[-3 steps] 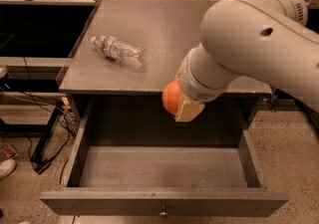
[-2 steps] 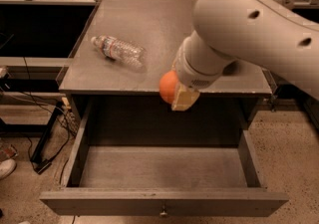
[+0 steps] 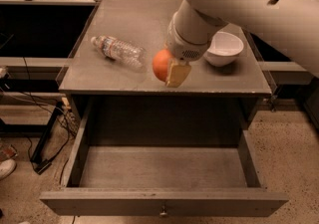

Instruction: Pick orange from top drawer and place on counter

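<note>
The orange (image 3: 160, 64) is held in my gripper (image 3: 168, 70), which is shut on it. One pale yellow finger pad (image 3: 178, 74) shows on the orange's right side. The gripper hangs over the front part of the grey counter (image 3: 114, 76), close above its surface. The orange does not touch the counter. The top drawer (image 3: 164, 168) stands pulled fully open below, its inside bare, with a small metal knob (image 3: 162, 212) on its front panel.
A clear plastic water bottle (image 3: 117, 49) lies on its side on the counter's left part. A white bowl (image 3: 224, 47) stands on the counter's right part, partly behind my arm. Cables and a dark frame lie on the floor at the left.
My gripper has carried the orange up and back, from over the drawer's rear edge to over the counter's front part. The white bowl has come into view behind the arm.
</note>
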